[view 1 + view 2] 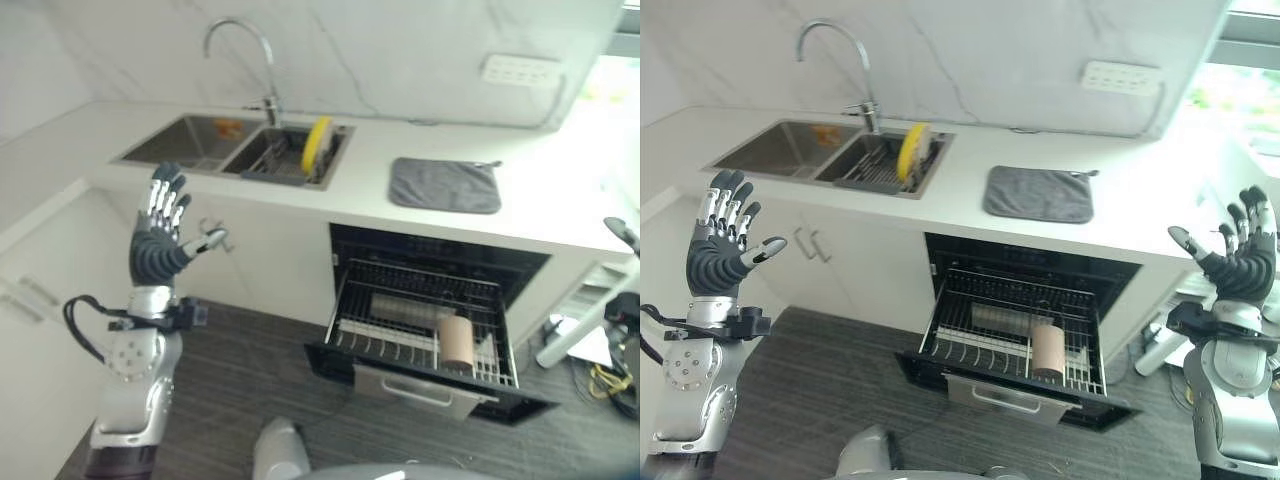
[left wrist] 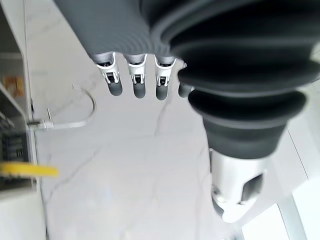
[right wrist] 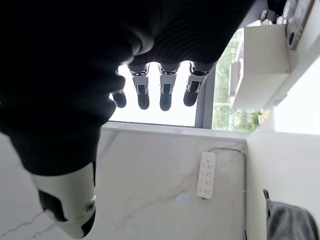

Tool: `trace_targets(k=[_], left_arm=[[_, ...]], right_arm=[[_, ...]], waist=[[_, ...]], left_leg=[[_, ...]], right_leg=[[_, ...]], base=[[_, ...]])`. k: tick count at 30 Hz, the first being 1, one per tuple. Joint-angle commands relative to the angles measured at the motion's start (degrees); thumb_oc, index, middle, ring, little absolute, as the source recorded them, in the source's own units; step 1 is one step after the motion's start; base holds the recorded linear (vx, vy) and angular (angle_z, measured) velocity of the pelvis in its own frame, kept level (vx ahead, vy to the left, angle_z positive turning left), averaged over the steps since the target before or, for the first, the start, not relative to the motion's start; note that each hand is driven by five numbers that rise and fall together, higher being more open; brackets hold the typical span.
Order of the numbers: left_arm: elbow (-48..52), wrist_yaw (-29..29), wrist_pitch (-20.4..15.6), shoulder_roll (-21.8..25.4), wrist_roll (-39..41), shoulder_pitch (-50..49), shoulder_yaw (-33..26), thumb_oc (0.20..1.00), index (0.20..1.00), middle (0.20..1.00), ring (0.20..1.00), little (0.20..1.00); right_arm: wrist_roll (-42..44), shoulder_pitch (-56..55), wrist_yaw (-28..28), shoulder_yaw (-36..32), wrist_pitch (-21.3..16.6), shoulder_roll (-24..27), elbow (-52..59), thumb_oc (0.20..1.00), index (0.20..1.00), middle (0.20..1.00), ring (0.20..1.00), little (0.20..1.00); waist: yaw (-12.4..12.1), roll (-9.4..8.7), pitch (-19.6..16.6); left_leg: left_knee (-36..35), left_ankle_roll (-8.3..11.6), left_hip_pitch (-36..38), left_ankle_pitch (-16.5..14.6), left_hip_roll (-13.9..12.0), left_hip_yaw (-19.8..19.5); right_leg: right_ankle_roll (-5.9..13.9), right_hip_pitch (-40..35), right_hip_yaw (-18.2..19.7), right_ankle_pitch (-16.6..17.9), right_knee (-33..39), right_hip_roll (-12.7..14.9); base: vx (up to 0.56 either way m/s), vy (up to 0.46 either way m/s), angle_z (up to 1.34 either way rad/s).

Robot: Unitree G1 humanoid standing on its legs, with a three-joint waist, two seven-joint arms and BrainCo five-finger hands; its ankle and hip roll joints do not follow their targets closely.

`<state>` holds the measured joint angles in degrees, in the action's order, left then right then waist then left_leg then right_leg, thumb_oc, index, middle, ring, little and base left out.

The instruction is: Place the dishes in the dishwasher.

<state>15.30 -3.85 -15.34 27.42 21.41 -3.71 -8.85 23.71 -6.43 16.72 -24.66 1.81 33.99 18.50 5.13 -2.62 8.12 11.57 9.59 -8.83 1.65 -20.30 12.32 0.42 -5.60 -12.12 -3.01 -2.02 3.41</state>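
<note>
A yellow plate (image 1: pixel 317 143) stands on edge in a dark drying rack (image 1: pixel 270 160) in the sink's right basin. Below the counter the dishwasher (image 1: pixel 440 395) is open, its wire rack (image 1: pixel 380 345) pulled out with a brown cup (image 1: pixel 457 340) lying near the front. My left hand (image 1: pixel 160 235) is raised in the air left of the sink cabinet, open and holding nothing. My right hand (image 1: pixel 1240 265) is raised at the far right beyond the counter's end, open and empty too. Their straight fingers (image 2: pixel 135 82) (image 3: pixel 165 92) point toward the marble wall.
A grey mat (image 1: pixel 445 185) lies on the white counter above the dishwasher. A curved faucet (image 1: pixel 245 50) rises behind the sink, and a small orange thing (image 1: pixel 228 126) sits in the left basin. A power strip (image 1: pixel 520 70) hangs on the wall. Dark floor spreads before the cabinets.
</note>
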Motion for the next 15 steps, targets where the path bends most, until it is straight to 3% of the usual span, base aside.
trace_targets(k=[1,2,3,5,6,7,8,9,11,12,13,14,15], left_arm=[[3.9,-3.2,-4.0,1.3,0.6,-0.5,-1.2,1.0,1.0,1.0,1.0,1.0],[3.3,-3.5,-5.3,1.0,-0.4,-0.6,-1.0,1.0,1.0,1.0,1.0,1.0],[3.3,-3.3,-5.8,1.1,-0.7,-0.8,-1.3,1.0,1.0,1.0,1.0,1.0],[3.8,-2.1,-6.1,1.8,-0.3,-1.0,-1.9,1.0,1.0,1.0,1.0,1.0],[4.3,-1.2,-5.6,2.5,0.8,-0.8,-2.0,1.0,1.0,1.0,1.0,1.0],[4.5,-0.1,-4.5,2.8,2.5,-0.3,-2.1,1.0,1.0,1.0,1.0,1.0],[3.9,2.0,-3.2,3.1,3.0,0.7,-1.8,1.0,1.0,1.0,1.0,1.0],[3.9,2.0,-3.2,3.1,3.0,0.7,-1.8,1.0,1.0,1.0,1.0,1.0],[4.1,1.8,-1.6,4.5,2.5,2.4,-0.8,1.0,1.0,1.0,1.0,1.0],[3.7,1.0,-1.3,5.3,2.3,2.4,-1.2,1.0,1.0,1.0,1.0,1.0],[3.6,0.9,-1.3,5.4,2.5,2.5,-1.2,1.0,1.0,1.0,1.0,1.0],[1.4,1.2,-2.1,6.2,3.9,3.5,-0.5,1.0,1.0,1.0,1.0,1.0],[1.1,1.2,-2.2,5.8,4.2,3.8,0.0,1.0,1.0,1.0,1.0,1.0]], right_arm=[[0.7,3.3,-0.9,1.4,-3.3,3.1,3.0,1.0,1.0,1.0,1.0,1.0],[0.7,4.6,-0.1,1.7,-2.6,4.2,3.4,1.0,1.0,1.0,1.0,1.0],[1.1,5.1,0.1,1.5,-2.5,4.4,3.6,1.0,1.0,1.0,1.0,1.0],[0.5,4.2,1.1,0.6,-2.8,3.7,4.2,1.0,1.0,1.0,1.0,1.0],[0.6,2.9,2.1,0.0,-3.9,2.7,4.8,1.0,1.0,1.0,1.0,1.0],[0.6,1.6,3.0,-0.2,-4.7,1.4,5.9,1.0,1.0,1.0,1.0,1.0],[1.0,0.4,3.2,-0.4,-5.2,-0.4,6.8,1.0,1.0,1.0,1.0,1.0],[1.0,0.4,3.2,-0.4,-5.2,-0.4,6.8,1.0,1.0,1.0,1.0,1.0],[-1.8,1.7,1.4,2.0,-4.9,-2.5,7.5,1.0,1.0,1.0,1.0,1.0],[-1.9,4.2,1.1,4.1,-3.6,-2.0,6.6,1.0,1.0,1.0,1.0,1.0],[-1.9,4.5,1.3,4.3,-3.4,-1.9,6.4,1.0,1.0,1.0,1.0,1.0],[-1.0,4.1,1.9,4.9,-3.6,-1.1,4.8,1.0,1.0,1.0,1.0,1.0],[-0.3,3.4,1.7,4.6,-4.1,-0.9,4.5,1.0,1.0,1.0,1.0,1.0]], waist=[[-1.8,0.91,-2.3],[-2.0,1.99,-2.7],[-1.3,2.4,-3.0],[-0.7,2.89,-3.1],[-0.8,2.93,-3.1],[-0.9,2.85,-3.1],[-1.0,2.43,-3.0],[-1.0,2.43,-3.0],[-1.9,2.35,-3.2],[-3.0,2.57,-3.4],[-3.0,2.54,-3.4],[-2.0,2.25,-3.4],[-1.4,2.01,-3.6]], left_leg=[[-16.3,0.65,14.0,13.1,2.1,-3.5],[-15.9,0.84,13.7,13.0,2.0,-6.5],[-16.4,1.03,14.5,9.5,2.6,-4.8],[-16.5,0.38,15.7,5.6,3.9,-1.1],[-16.2,-0.5,15.8,3.8,5.6,-1.2],[-16.0,-1.51,15.8,2.4,7.4,-1.9],[-15.9,-2.72,15.6,1.8,10.4,-2.1],[-15.9,-2.72,15.6,1.8,10.4,-2.1],[-16.6,-3.64,16.7,0.2,13.0,-0.5],[-16.6,-4.53,17.1,-1.2,14.2,1.3],[-16.6,-4.76,17.0,-1.1,14.3,1.3],[-16.6,-6.13,17.0,-1.9,15.7,-0.8],[-16.6,-6.91,16.6,-1.5,16.4,-2.5]], right_leg=[[4.16,-2.8,1.6,3.7,4.5,2.6],[4.63,-1.6,3.6,3.8,3.6,4.0],[5.77,-1.5,3.5,3.6,3.6,5.6],[7.83,-1.5,2.9,3.9,2.7,8.3],[9.2,-1.4,3.0,4.1,1.9,10.1],[9.75,-1.0,2.9,6.1,0.9,11.8],[10.74,0.5,1.9,12.9,-0.1,14.9],[10.74,0.5,1.9,12.9,-0.1,14.9],[12.49,3.6,-2.2,19.3,-1.1,18.3],[12.4,3.8,-5.7,16.8,-2.5,15.3],[12.1,4.1,-5.5,16.5,-2.9,14.6],[10.33,4.6,-0.1,12.1,-4.8,8.5],[9.09,5.0,3.1,9.7,-5.8,4.5]], base=[[0.2,0.819,-0.68],[0.19,0.745,-0.82],[0.19,0.789,-0.79],[0.16,0.608,-0.61],[0.16,0.641,-0.16],[0.15,0.72,-0.06],[0.09,0.447,0.0],[0.09,0.435,0.18],[0.11,0.58,0.2],[0.05,0.565,-0.69],[0.07,0.433,-1.11],[0.06,0.206,-0.67],[0.09,0.212,-0.07]])
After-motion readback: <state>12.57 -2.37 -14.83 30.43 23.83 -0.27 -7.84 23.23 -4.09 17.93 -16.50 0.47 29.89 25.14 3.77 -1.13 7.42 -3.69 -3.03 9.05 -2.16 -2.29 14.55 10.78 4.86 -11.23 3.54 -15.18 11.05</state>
